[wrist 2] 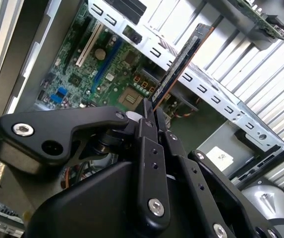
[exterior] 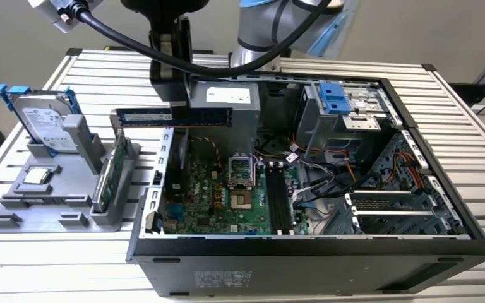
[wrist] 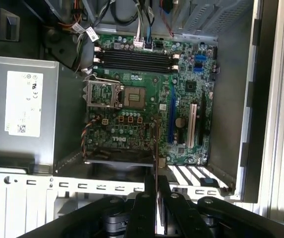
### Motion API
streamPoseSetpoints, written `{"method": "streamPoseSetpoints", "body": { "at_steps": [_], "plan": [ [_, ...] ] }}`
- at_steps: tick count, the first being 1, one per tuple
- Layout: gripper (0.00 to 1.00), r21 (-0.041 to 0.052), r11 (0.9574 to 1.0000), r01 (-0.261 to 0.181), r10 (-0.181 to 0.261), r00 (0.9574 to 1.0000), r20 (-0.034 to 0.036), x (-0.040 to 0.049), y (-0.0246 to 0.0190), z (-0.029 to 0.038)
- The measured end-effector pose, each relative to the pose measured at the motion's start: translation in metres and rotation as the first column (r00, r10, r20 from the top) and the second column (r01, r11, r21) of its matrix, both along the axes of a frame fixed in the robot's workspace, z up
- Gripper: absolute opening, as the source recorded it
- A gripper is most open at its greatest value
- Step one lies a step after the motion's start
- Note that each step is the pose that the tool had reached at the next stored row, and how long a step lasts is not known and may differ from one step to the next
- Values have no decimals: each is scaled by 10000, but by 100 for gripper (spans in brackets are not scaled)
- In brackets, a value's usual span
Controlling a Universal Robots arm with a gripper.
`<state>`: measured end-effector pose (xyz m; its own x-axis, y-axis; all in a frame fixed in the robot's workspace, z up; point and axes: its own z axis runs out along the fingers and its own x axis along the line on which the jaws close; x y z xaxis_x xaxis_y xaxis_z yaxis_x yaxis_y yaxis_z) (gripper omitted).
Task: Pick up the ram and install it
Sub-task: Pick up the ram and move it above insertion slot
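Gripper (exterior: 177, 108) pinching ram (exterior: 209, 117) at mid-length | ram level, mid-air over PC case (exterior: 310, 249) wall, the exterior view's left | mobo (exterior: 225, 196) below, inside case | HDD (exterior: 45, 123) on rack (exterior: 57, 214), farther left.

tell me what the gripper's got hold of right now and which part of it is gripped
The gripper is shut on the ram, pinching its two flat faces at the upper long edge, roughly mid-length.

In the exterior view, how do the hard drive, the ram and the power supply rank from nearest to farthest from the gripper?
1. ram: held in the jaws of the gripper.
2. power supply: just beside, toward the exterior view's right.
3. hard drive: farthest, on the exterior view's left.
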<state>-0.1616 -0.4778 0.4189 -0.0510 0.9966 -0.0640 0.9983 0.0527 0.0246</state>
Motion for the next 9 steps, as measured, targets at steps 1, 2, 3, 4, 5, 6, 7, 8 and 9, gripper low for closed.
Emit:
{"method": "streamPoseSetpoints", "body": {
  "at_steps": [1,2,3,4,5,6,7,8,9],
  "plan": [
    [0,0,10000,0,0,10000,0,6,0,0],
    [0,0,10000,0,0,10000,0,12,0,0],
    [0,0,10000,0,0,10000,-1,18,0,0],
    [0,0,10000,0,0,10000,0,25,0,0],
    [0,0,10000,0,0,10000,0,31,0,0],
    [0,0,10000,0,0,10000,0,38,0,0],
    [0,0,10000,0,0,10000,0,47,0,0],
    [0,0,10000,1,-1,10000,-1,55,0,0],
    [0,0,10000,0,0,10000,0,63,0,0]
  ]
}}
